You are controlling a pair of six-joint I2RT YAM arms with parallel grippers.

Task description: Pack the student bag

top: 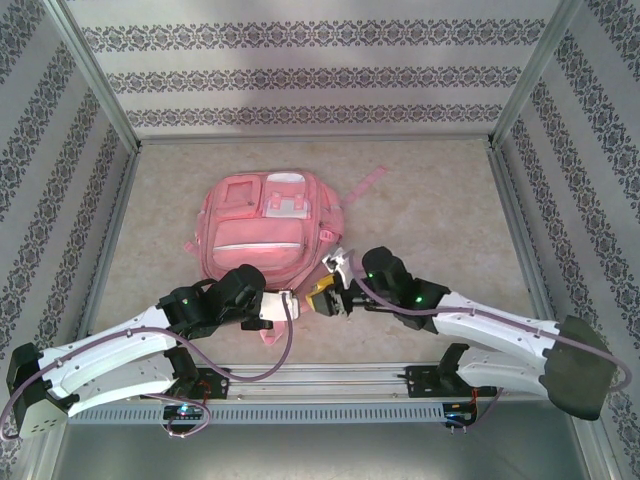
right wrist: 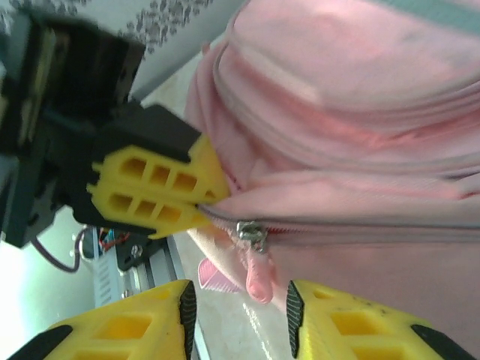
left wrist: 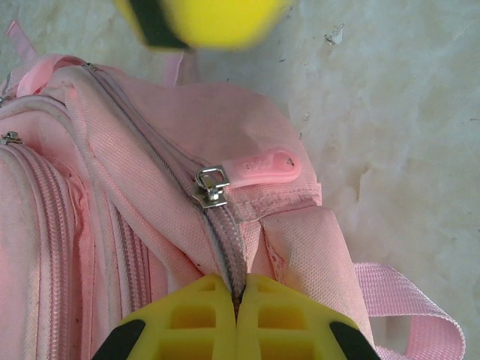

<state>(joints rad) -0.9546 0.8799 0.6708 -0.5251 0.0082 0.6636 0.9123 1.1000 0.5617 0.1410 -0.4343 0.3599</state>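
Pinching the zipper seam at the near edge of the student bag (top: 265, 225), which lies flat on the table (top: 450, 200), the left gripper (left wrist: 237, 300) is clamped shut. The right gripper (right wrist: 241, 311) stands part open, its jaws still short of the bag's pink pull tab (right wrist: 259, 283). Closing off-centre could flick the limp tab aside. The left wrist view places the metal slider (left wrist: 212, 186) on its track; the right wrist view shows the tab ahead of the jaws.

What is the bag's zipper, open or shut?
Shut: teeth of the zipper meet on both sides of its slider; the bag shows no gap.

A beige, mottled tabletop (top: 440, 200) carries one pink student bag (top: 262, 225), lying flat near the frame's centre.
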